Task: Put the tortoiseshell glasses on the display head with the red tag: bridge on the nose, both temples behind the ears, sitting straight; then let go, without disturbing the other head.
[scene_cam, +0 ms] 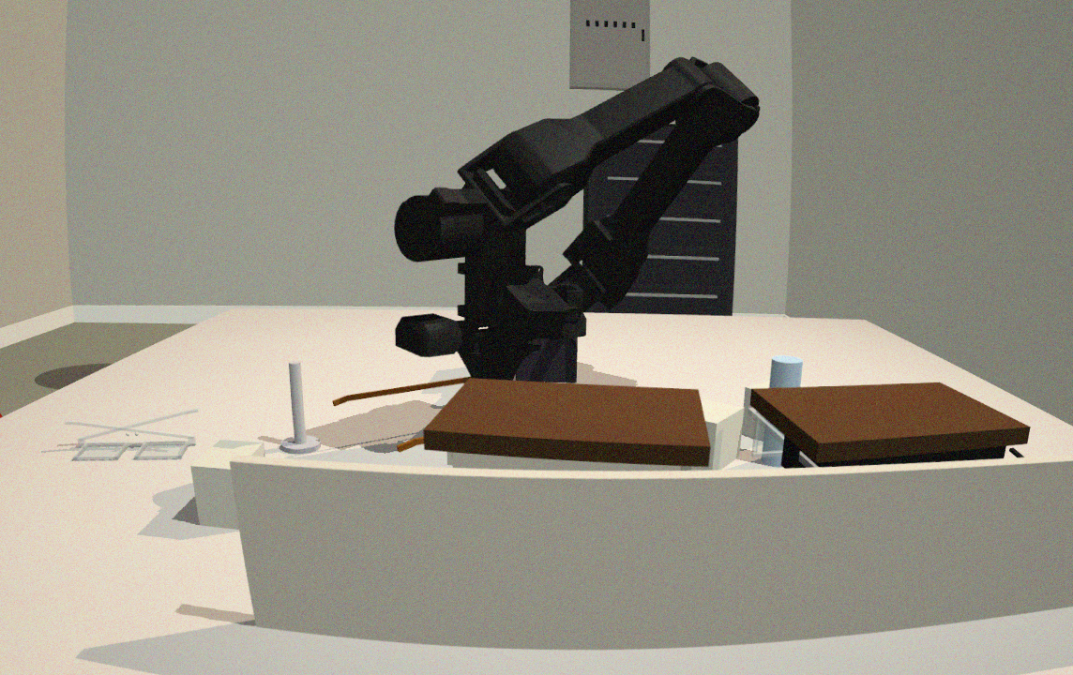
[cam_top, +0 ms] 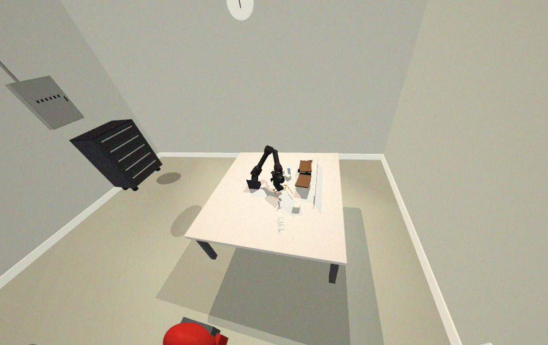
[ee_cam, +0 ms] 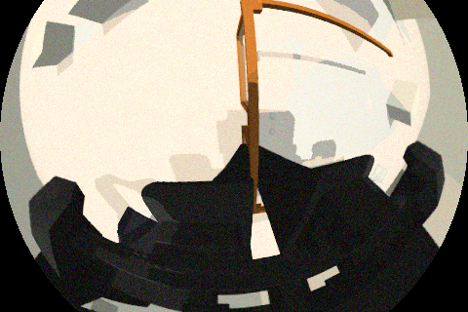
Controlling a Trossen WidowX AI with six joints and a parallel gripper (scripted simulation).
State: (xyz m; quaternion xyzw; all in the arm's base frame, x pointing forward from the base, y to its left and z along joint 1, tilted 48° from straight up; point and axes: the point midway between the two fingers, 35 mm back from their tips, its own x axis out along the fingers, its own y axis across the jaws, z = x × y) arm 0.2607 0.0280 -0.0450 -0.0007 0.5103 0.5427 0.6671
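Note:
The tortoiseshell glasses [scene_cam: 401, 390] [ee_cam: 251, 49] are orange-brown, with temples open. My gripper [cam_top: 281, 189] [ee_cam: 248, 148] is shut on the middle of their front frame and holds them low above the table. In the exterior view both temples point left, and the fingertips and most of the frame are hidden behind the nearer head. That display head [cam_top: 302, 180] [scene_cam: 566, 411] has a brown slab top. The other head [cam_top: 305, 166] [scene_cam: 893, 411], also brown-topped, stands farther right in the exterior view. A bit of red shows at the wrist view's top edge; I cannot tell which head has the tag.
A long pale barrier [cam_top: 315, 184] [scene_cam: 649, 562] stands beside the heads. A grey post [scene_cam: 296, 407], a white block [cam_top: 295, 209] [scene_cam: 217, 490] and clear glasses [scene_cam: 179, 442] are to the left in the exterior view. A light-blue cylinder [scene_cam: 785, 373] stands behind the farther head.

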